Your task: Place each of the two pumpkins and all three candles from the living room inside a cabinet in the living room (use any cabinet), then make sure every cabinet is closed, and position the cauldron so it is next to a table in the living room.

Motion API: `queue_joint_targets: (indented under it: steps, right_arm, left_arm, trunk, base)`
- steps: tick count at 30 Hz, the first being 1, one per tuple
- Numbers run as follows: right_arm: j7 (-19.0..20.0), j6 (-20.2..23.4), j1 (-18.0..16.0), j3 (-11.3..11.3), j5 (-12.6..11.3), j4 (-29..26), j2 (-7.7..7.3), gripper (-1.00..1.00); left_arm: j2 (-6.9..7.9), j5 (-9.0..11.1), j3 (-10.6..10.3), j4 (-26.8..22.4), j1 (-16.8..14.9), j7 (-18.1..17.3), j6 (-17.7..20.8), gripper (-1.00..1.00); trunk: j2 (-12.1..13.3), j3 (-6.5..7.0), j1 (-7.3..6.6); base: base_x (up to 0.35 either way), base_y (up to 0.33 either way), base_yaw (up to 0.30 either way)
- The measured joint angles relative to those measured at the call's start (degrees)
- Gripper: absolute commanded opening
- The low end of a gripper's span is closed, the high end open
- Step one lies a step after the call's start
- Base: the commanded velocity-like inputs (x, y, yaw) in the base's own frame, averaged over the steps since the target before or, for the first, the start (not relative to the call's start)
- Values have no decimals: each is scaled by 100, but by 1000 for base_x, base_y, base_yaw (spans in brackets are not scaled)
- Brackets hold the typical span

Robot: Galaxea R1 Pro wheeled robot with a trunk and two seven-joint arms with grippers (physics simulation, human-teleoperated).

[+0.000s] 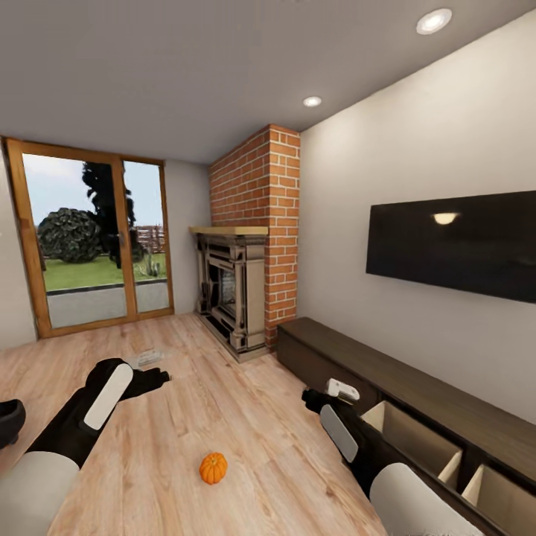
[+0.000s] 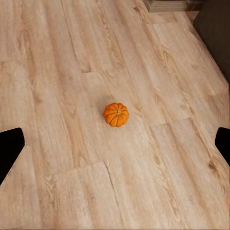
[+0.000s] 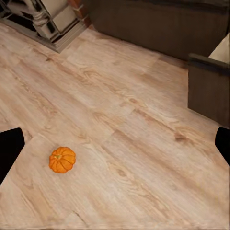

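Observation:
One bright-orange pumpkin [image 1: 213, 468] lies on the wood floor between my two arms. In the left wrist view the pumpkin [image 2: 116, 114] sits below and ahead of my left gripper [image 2: 115, 148], whose fingers are spread wide with nothing between them. My right gripper [image 3: 115, 148] is open too, with the pumpkin [image 3: 62, 160] off to one side. The dark-brown cabinet [image 1: 387, 372] runs along the right wall, and two of its drawers [image 1: 417, 439] stand pulled out beside my right arm. A black rounded object [image 1: 7, 420] is cut off at the left edge; I cannot tell what it is.
A brick fireplace [image 1: 234, 290] stands in the far corner, with a glass patio door [image 1: 93, 246] to its left. A black TV [image 1: 454, 242] hangs over the cabinet. A small pale part of my own wrist shows beside my left gripper [image 1: 152, 380].

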Motion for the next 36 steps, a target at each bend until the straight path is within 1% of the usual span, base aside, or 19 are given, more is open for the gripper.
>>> queue_joint_targets:
  steps: [1, 2, 4, 6, 10, 15, 19, 20, 22, 24, 28, 34, 36]
  right_arm:
    - [-189, 87, -12, 58, -1, 3, 39, 100]
    - [-458, 263, -28, 143, -8, 4, 101, 100]
    - [-747, 416, -42, 227, -7, -17, 168, 100]
    - [-908, 468, -49, 287, -12, -33, 221, 100]
    - [-981, 502, -49, 369, -41, -43, 259, 100]
    - [-1000, 593, -50, 414, -87, -55, 280, 100]
    - [-925, 905, -104, 412, -102, -57, 275, 100]
    - [-887, 946, -129, 407, -100, -47, 271, 100]
    - [-669, 1062, -202, 411, -64, -20, 266, 100]
    - [-587, 1122, -223, 423, -40, -20, 269, 100]
    - [-499, 1450, -336, 458, -2, -56, 288, 100]
    - [-400, 1591, -433, 456, -21, -44, 266, 100]
    - [-165, 1611, -444, 428, -51, -23, 245, 100]
  left_arm:
    - [0, 2, 1, 1, 0, 46, -3, 100]
    - [-1, 2, 6, 1, 0, 108, -6, 100]
    - [-1, 4, 11, 6, -1, 164, -8, 100]
    - [-1, 5, 13, 11, 0, 190, -6, 100]
    - [-1, 15, 15, 15, 0, 203, -3, 100]
    - [-1, 19, 16, 22, -1, 214, 5, 100]
    - [-6, 17, 16, 64, 0, 217, 1, 100]
    - [-7, 15, 16, 76, 0, 217, 0, 100]
    - [-16, 1, 16, 99, 0, 227, 0, 100]
    - [-21, -2, 15, 94, 0, 235, 2, 100]
    - [-26, 4, 16, 64, 0, 240, 16, 100]
    - [-30, -10, 10, 70, 0, 248, 32, 100]
    - [-32, -16, 9, 74, 0, 250, 45, 100]
  trunk:
    - [0, 3, 0]
    - [0, 5, 0]
    - [0, 7, 0]
    - [0, 4, -1]
    - [0, -18, -2]
    - [0, -58, -3]
    - [0, -92, -3]
    - [0, -101, -3]
    - [0, -119, -2]
    - [0, -137, -2]
    - [1, -173, -1]
    - [0, -228, 0]
    - [0, -246, 0]
  base:
    - [0, 0, 48]
    - [0, 0, 38]
    - [3, 0, 25]
    - [65, 0, 56]
    - [179, 23, 104]
    - [259, 117, 135]
    - [296, 111, 136]
    - [292, 51, 129]
    - [238, 30, 124]
    - [186, 17, 116]
    - [91, 8, 98]
    - [22, 2, 53]
    - [5, 0, 14]
